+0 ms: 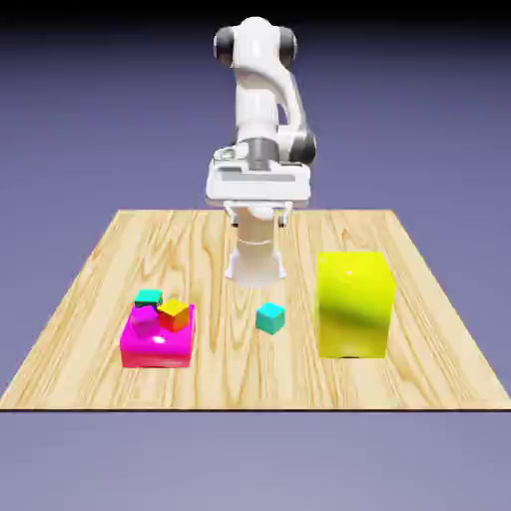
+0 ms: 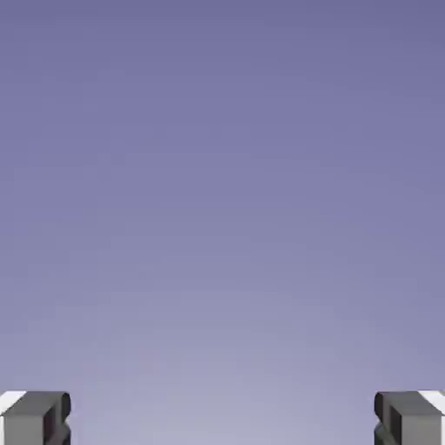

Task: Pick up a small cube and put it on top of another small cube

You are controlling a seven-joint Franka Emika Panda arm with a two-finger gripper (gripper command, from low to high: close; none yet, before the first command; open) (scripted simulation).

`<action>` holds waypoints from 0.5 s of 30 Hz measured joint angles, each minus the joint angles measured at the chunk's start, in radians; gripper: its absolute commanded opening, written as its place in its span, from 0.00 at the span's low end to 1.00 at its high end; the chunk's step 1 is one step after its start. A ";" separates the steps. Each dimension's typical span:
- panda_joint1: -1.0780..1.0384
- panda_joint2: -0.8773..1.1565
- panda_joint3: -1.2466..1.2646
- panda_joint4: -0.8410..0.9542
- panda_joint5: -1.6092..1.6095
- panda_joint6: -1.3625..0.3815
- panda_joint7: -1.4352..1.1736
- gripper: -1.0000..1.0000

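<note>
Gripper (image 2: 222,419) wide open, empty, fingertips (image 2: 35,417) at frame corners, only backdrop between. Small cube (image 1: 269,318) sits alone on table (image 1: 90,299), just left of yellow block (image 1: 353,303) in exterior view.

I see 1 light wooden table (image 1: 419,379) with lengthwise grain, floating against a plain blue-violet backdrop (image 1: 80,100) that darkens toward the top. Lighting looks even and soft.

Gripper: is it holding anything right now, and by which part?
Nothing is held. The gripper is open with only backdrop between its fingertips; the tiny cyan-teal cube sits alone on the wooden table.
</note>
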 measured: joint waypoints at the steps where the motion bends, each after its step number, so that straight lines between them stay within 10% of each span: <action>1: 0.036 0.026 -0.027 -0.016 -0.034 -0.028 -0.022 0.50; 15: 0.451 0.362 -0.341 -0.199 -0.423 -0.320 -0.266 0.50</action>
